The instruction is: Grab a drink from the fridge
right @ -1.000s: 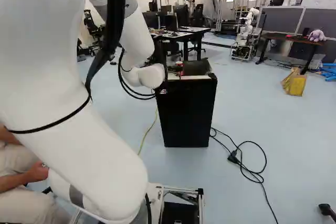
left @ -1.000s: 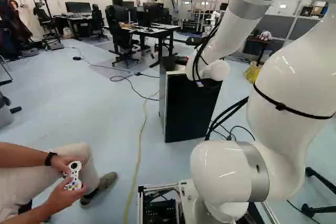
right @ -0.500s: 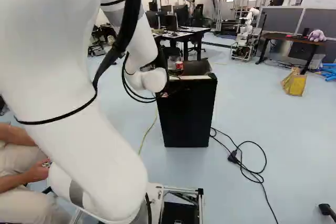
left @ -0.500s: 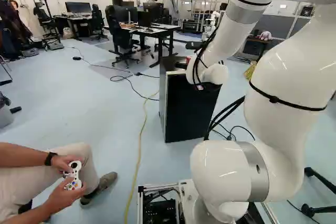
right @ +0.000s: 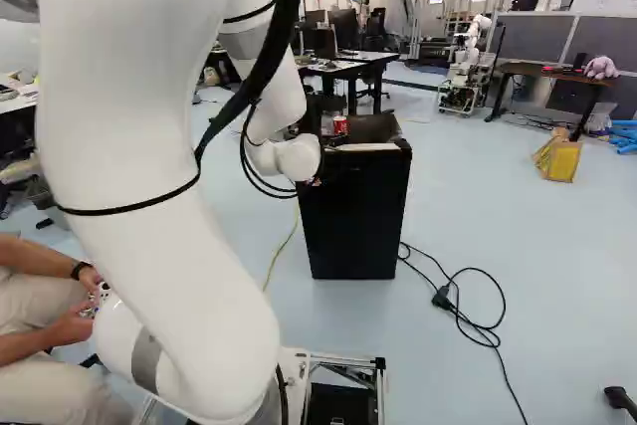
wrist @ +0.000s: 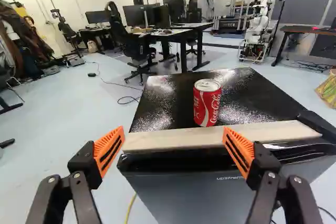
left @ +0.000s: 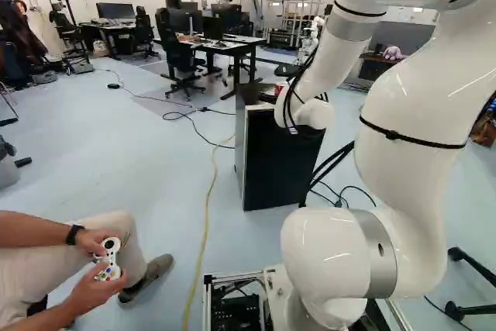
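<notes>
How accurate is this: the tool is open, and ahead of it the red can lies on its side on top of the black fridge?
One thing is wrong: the red can is not on its side. The wrist view shows it standing upright. The rest holds: it is on top of the black fridge, ahead of the open tool.

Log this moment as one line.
fingers: open | red can: upright on top of black fridge, ahead of fingers, ungripped | status: drink not yet grabbed
</notes>
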### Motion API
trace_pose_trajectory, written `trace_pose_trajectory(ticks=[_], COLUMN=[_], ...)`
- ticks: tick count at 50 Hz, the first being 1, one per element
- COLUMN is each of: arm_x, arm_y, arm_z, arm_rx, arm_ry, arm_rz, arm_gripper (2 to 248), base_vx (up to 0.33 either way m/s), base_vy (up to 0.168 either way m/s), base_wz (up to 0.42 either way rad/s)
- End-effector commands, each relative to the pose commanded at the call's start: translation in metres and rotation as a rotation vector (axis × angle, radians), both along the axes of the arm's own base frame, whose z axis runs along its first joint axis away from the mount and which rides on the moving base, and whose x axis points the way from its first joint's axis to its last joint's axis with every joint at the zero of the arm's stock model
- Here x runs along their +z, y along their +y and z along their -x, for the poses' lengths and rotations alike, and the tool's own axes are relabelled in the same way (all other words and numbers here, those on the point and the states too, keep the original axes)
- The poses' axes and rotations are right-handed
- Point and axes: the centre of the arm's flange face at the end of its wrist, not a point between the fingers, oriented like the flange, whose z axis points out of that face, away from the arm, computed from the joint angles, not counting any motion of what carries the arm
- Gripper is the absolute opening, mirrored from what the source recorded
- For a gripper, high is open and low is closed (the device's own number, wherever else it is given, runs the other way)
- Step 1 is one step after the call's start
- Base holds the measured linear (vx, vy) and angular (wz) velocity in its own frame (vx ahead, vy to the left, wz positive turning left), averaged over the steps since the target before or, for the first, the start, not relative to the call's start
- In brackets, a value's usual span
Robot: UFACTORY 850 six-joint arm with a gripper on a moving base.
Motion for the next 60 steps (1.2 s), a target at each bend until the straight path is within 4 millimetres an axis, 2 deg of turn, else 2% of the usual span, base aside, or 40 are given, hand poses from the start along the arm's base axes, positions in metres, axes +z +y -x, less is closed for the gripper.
trace_pose_trajectory(ticks=[28,47,60], arm_x=[-0.028,-0.049,-0.054], arm_y=[-0.022,-0.027,-0.032], arm_z=[-0.025,-0.055,-0.076], arm_rx=[-0.066,-0.064,-0.064], arm_ry=[0.001,0.000,-0.024], arm_rz=[-0.030,-0.037,-0.037], arm_gripper=[247,247,247], base_vx=[0.000,0.000,0.000], base_vy=[0.000,0.000,0.000], base_wz=[0.000,0.000,0.000])
